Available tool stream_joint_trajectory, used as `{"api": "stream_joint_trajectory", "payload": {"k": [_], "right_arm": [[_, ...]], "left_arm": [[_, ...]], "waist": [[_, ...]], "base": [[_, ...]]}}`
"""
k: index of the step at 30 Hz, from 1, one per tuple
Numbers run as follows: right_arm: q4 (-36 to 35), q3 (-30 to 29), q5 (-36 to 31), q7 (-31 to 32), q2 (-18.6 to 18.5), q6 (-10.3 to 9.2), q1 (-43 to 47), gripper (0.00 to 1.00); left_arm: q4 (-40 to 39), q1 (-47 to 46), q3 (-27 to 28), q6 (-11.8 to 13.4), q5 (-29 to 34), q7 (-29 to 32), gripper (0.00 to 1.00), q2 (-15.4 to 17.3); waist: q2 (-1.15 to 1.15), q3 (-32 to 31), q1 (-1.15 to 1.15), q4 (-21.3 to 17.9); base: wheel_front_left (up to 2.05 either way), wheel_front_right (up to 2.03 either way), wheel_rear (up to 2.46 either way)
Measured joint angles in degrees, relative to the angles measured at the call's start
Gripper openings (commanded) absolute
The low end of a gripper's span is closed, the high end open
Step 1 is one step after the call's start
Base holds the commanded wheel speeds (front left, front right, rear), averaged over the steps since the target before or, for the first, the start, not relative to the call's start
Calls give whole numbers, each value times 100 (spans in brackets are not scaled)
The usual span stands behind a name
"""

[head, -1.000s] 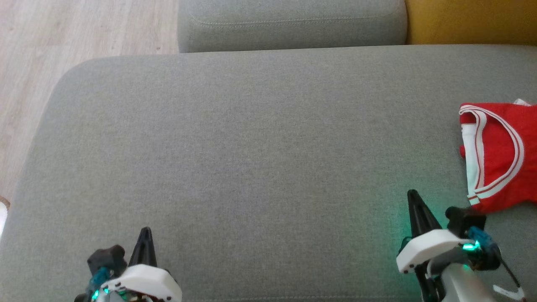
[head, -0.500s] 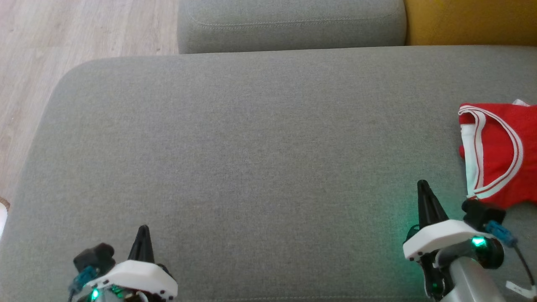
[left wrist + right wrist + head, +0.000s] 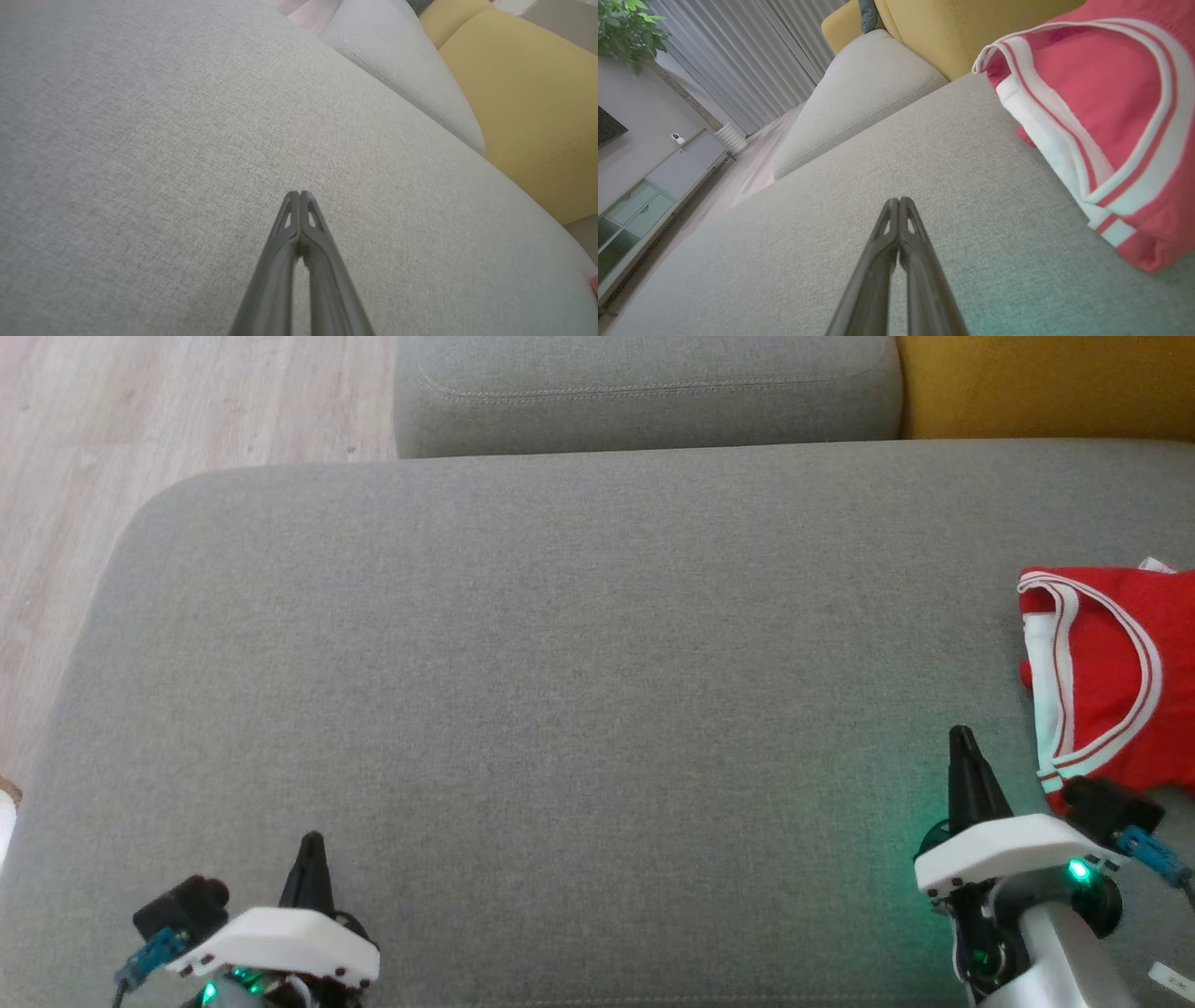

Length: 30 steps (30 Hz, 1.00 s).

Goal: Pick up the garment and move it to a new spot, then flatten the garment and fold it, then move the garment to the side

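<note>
The red garment [image 3: 1111, 681] with white trim is lying at the far right of the grey sofa seat [image 3: 560, 663]. Its right part is running off the head view's edge, and its near corner is hiding behind the right wrist's dark camera block [image 3: 1106, 803]. The right gripper [image 3: 960, 737] is pointing away over the seat just left of the garment, fingers pressing together, holding nothing. The left gripper [image 3: 309, 845] is sitting at the near left, well apart from the garment, likewise closed and empty.
</note>
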Motion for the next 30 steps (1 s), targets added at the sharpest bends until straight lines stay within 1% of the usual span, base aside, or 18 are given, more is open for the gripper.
{"api": "stream_joint_trajectory", "payload": {"k": [30], "right_arm": [[-555,-223,2042,488,0,0,155,0]], "left_arm": [[-249,-84,325,-301,-1841,467,0,3]], "waist": [[0,-45,0,-19]], "base": [[0,0,0]]}}
